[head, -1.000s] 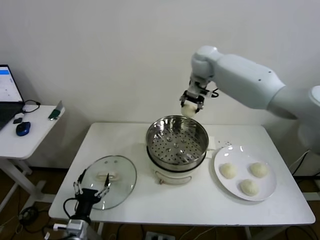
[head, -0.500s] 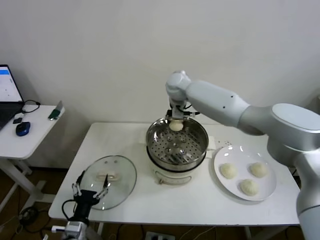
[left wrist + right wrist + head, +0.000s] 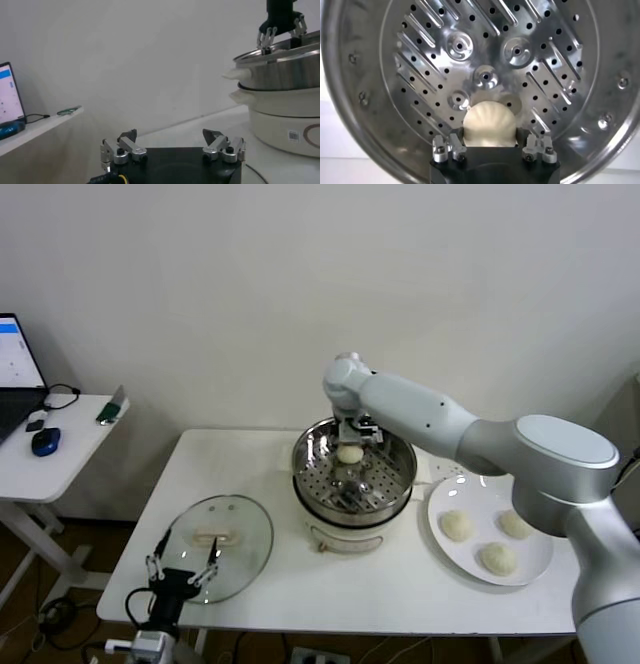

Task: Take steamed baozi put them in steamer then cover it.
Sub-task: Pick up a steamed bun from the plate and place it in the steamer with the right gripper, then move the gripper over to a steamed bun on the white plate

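The left gripper (image 3: 183, 572) hangs low at the table's near left edge, just beside the cover (image 3: 219, 545), its fingers spread apart and holding nothing; in the left wrist view both finger pairs (image 3: 123, 150) stand clear of each other with only air between. The cover lies flat on the white table (image 3: 400, 584), handle up, well apart from the steamer (image 3: 352, 471). Further right, the right gripper (image 3: 350, 446) reaches down inside the steamer's rim and is opening around one steamed baozi (image 3: 489, 124), which the right wrist view shows between the spread fingers above the perforated floor. To the far right, three more buns (image 3: 457, 526) sit on a white plate (image 3: 540, 564). The likeliest trouble, as I judge it, is a release from too high: the soft bun could roll against the steel wall or land lopsided, crowding the room the other three need. The dough may also stick to a finger pad and lift again as the arm withdraws, or the fingers could clip the rim on the way out. Whether the bun already touches the floor cannot be told, since the gripper body hides its underside and the head view shows it only from above. The plate's far bun is partly behind the arm.
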### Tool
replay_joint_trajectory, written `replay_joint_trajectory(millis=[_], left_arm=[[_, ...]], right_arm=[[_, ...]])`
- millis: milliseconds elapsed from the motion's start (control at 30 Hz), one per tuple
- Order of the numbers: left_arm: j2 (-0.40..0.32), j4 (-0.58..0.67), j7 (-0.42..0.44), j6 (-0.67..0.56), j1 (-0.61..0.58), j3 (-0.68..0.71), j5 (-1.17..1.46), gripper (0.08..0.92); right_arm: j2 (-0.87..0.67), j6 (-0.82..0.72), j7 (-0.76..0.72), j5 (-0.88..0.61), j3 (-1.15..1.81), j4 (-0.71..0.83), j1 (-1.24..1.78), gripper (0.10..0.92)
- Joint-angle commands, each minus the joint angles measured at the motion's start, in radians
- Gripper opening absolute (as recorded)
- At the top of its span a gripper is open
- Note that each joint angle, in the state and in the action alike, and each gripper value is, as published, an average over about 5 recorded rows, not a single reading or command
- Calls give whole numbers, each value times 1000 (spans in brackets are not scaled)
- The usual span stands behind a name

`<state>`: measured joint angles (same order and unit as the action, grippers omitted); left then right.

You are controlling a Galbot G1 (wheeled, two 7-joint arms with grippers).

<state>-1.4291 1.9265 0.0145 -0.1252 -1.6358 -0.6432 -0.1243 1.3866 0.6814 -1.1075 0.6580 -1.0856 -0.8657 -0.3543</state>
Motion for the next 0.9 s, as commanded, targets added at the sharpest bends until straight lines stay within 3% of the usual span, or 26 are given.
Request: replay_joint_trajectory(millis=[33, 267, 567, 733, 900], left_arm=[[-3, 1, 0, 0, -2, 3, -2, 823], [-9, 4, -11, -3, -3, 8, -5, 823], [1, 22, -12, -3, -21, 12, -18, 823], [2, 27, -14, -16, -35, 11, -22, 823], [4, 37, -33, -26, -32, -4, 0, 823]], right_arm=[[6, 0, 7, 10, 6, 5, 19, 801], [-27, -1, -12, -34, 35, -31, -20, 822], [-246, -106, -50, -283, -2, -258, -196, 823], [-432, -361, 83, -544, -222, -334, -357, 823], [-604, -659, 24, -921, -341, -402, -429, 823]])
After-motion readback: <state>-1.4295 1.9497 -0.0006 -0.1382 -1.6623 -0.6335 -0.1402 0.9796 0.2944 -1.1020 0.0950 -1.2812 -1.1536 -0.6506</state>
